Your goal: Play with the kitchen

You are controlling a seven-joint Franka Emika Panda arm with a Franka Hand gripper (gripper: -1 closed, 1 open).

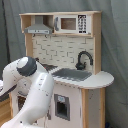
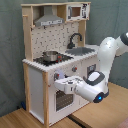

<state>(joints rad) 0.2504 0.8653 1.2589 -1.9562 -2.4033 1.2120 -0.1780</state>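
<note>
glossy white arm [image 2: 107, 55] of rounded segments, grey-ringed joints (one glowing blue light).

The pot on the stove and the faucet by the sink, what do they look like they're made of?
The pot looks like polished steel: silvery, with bright glints on its wall. The faucet is plain matte black with no shine; it could be painted metal or plastic, the look leaves that open.

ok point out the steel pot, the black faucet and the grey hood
steel pot [image 2: 50, 56], second exterior view, on its side wall
black faucet [image 1: 83, 57], first exterior view, on its curved neck
grey hood [image 2: 49, 21], second exterior view, on its sloped front
</note>
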